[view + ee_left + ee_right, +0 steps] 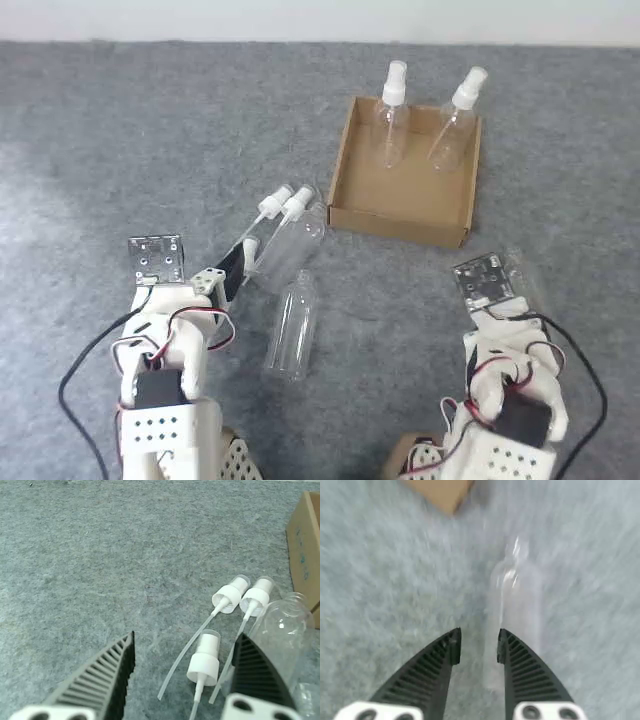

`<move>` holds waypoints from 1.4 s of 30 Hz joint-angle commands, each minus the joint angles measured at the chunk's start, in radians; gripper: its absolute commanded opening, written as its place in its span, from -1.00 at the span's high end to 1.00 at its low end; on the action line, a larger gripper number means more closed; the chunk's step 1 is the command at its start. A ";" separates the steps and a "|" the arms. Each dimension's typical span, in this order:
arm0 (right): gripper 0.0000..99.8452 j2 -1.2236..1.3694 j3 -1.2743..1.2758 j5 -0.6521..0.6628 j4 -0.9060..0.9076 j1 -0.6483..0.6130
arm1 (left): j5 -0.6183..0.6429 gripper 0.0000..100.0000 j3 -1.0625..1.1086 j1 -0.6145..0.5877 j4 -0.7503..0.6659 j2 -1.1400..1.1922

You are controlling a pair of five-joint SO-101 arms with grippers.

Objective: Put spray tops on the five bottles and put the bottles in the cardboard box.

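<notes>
Because a loose spray top (pixel 204 657) lies right between its jaws, the left gripper (pixel 186 636) stands spread wide and empty, set, I judge, to close on that top, whose thin dip tube trails back toward the wrist; two more tops (pixel 230 596) lie side by side just beyond, near the mouth of a clear bottle (pixel 282 630) lying on its side. The right gripper (pixel 479 631) is only narrowly parted and holds nothing; a second bottle (pixel 516 600) lies just ahead of one jaw, probably its next pickup. A third bottle (pixel 291 325), uncapped, lies between the arms; the cardboard box (pixel 395 224) already holds two capped bottles (pixel 392 120) side by side — see-through plastic, white sprayers toward the far wall.
</notes>
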 commanded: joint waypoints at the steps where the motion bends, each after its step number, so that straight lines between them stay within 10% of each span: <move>1: 0.69 0.070 -0.238 -0.014 0.042 -0.047 | -0.009 0.40 -0.007 0.006 0.005 0.000; 19: 0.53 1.521 -0.973 -0.046 -0.027 0.082 | -0.009 0.40 -0.007 0.006 0.005 0.006; 32: 0.71 1.791 -0.956 -0.044 -0.262 0.102 | -0.009 0.40 -0.007 0.006 0.005 0.006; 42: 0.94 1.817 -0.980 0.144 -0.329 0.467 | -0.009 0.40 -0.007 0.009 0.005 0.006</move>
